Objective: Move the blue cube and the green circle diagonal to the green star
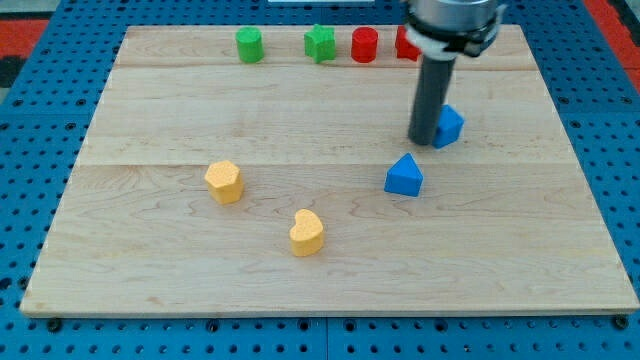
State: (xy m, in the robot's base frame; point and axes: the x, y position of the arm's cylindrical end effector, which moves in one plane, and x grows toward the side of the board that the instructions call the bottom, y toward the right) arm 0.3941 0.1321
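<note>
The blue cube (450,125) sits right of the board's middle, partly hidden by my rod. My tip (424,141) touches the cube's left side. The green circle (249,45) stands near the view's top, left of centre. The green star (320,43) stands to the right of it along the top edge. The cube is well below and to the right of the star.
A red round block (364,45) and another red block (405,44), partly hidden by the arm, stand right of the star. A blue triangle (404,176) lies below my tip. A yellow hexagon-like block (224,181) and a yellow heart (307,232) lie lower left. The wooden board (150,270) ends in blue pegboard.
</note>
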